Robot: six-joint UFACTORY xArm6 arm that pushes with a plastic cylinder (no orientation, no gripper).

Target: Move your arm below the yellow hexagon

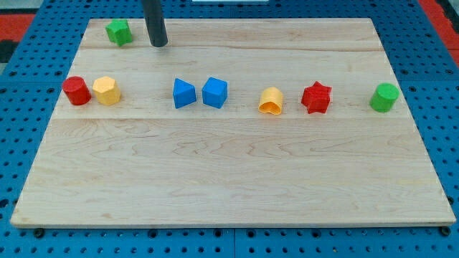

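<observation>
far at the view's left, in the middle row: red cylinder [76, 90], touching or all but touching the yellow hexagon [107, 90] on its right side. up near the view's top left corner of the wooden board [229, 179]: green block [119, 31], a star. just right of that green block, still at the top edge: my tip [158, 44], end of a dark upright rod, resting on the board, near the green block but apart from it, well above the yellow hexagon and a little to its right. no fingers or jaws on this rod, so nothing to call apart or together. between tip and yellow hexagon: bare wood only, no block in the way. below the yellow hexagon: bare wood down to the view's bottom edge.

further right along the same middle row: blue triangular block [183, 94], then just beside it a blue cube [214, 92], the two close but with a thin gap. next, near the centre right: yellow block [271, 101] with a rounded top, arch-like. just beside it: red star [316, 97]. well apart, near the view's right edge: green cylinder [384, 97].

no containers anywhere; all blocks lying straight on the board. around the board: blue perforated surface [21, 143].
</observation>
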